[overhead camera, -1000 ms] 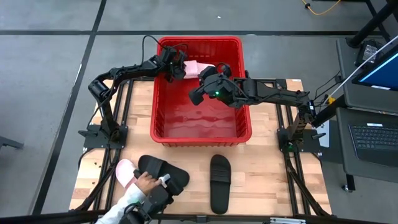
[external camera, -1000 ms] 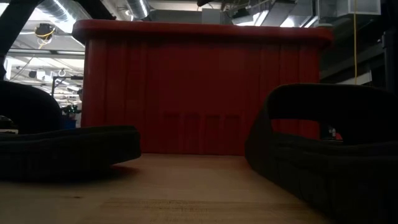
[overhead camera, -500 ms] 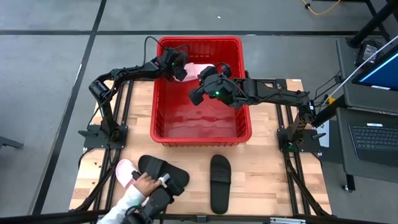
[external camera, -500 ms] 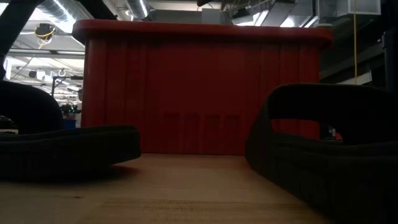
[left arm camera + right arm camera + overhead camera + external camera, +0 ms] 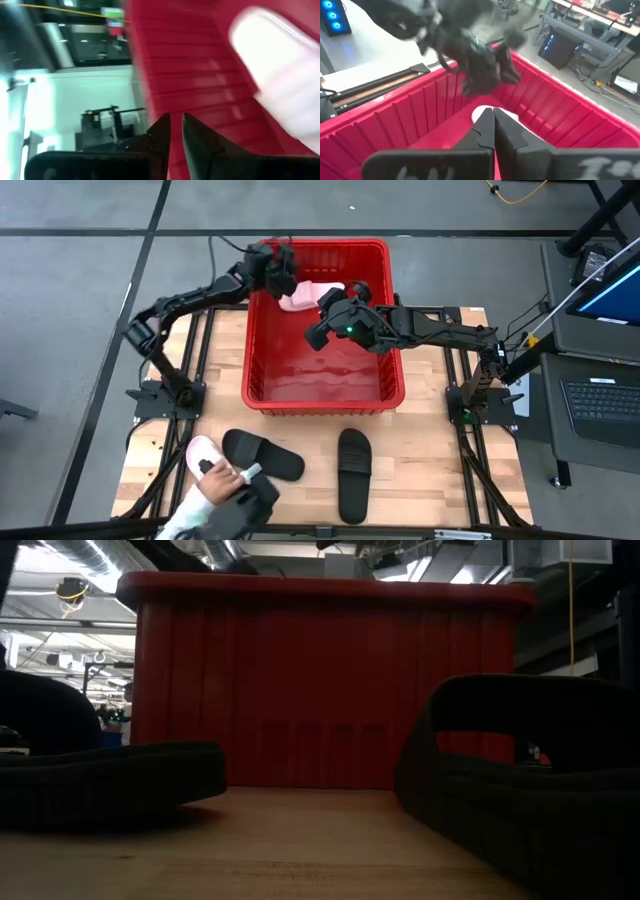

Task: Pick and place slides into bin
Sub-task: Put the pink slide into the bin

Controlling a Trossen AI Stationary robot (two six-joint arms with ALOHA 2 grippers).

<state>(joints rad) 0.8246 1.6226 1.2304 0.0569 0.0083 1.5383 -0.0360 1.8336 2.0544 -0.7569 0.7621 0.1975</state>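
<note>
The red bin stands mid-table; the low view shows its near wall. One pale pink slide lies inside it at the far end, and also shows in the left wrist view. My left gripper is shut and empty over the bin's far left corner. My right gripper is shut above the bin's middle, pointing at that slide. Two black slides and a second pink slide lie flat on the table near its front edge.
A person's hand reaches in over the near edge, at the pink slide on the table. The two black slides fill the low view's foreground. Bare wooden table lies to the right of the black slides.
My left gripper has drawn back from the pink slide in the bin, toward the bin's far left corner and up. That slide has settled a little toward the bin's left. The person's hand has pulled back from the black slide toward the near edge.
</note>
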